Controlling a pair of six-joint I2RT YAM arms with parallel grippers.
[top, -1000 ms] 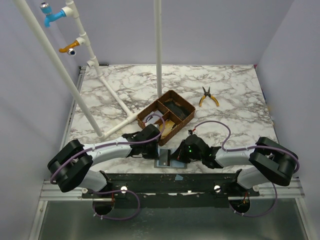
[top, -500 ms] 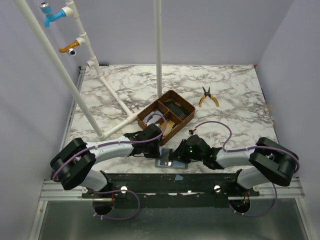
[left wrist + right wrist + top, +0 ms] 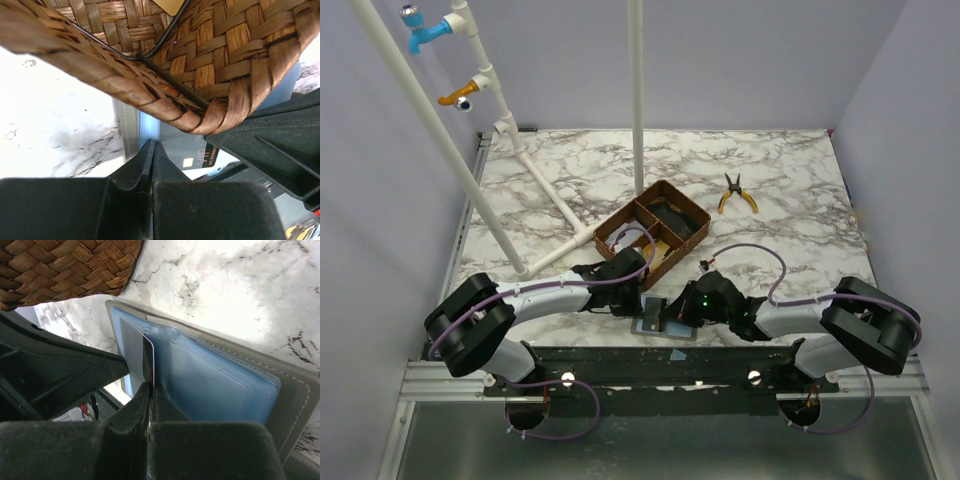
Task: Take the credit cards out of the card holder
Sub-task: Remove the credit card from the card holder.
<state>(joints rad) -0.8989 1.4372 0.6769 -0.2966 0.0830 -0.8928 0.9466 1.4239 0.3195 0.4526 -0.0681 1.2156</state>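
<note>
The grey card holder (image 3: 648, 318) lies open at the table's near edge, blue-grey inside (image 3: 215, 385). My right gripper (image 3: 149, 385) is shut on the edge of a pale grey credit card (image 3: 134, 345) that stands on edge, partly out of a pocket. My left gripper (image 3: 152, 145) is shut, its tips down on the holder's inner face by the stitched grey edge (image 3: 131, 125). A grey card with a chip and "VIP" lettering (image 3: 185, 150) shows beside it. In the top view the left gripper (image 3: 638, 297) and right gripper (image 3: 672, 318) meet over the holder.
A brown woven three-compartment tray (image 3: 692, 240) stands just behind the holder, close over the left gripper (image 3: 200, 60) and in the right wrist view's corner (image 3: 60, 270). Yellow-handled pliers (image 3: 735, 195) lie at the back right. White pipes (image 3: 535, 180) cross the left side.
My right gripper has shifted slightly with the card in it. The left arm has crept a little to the right and stays on the holder.
</note>
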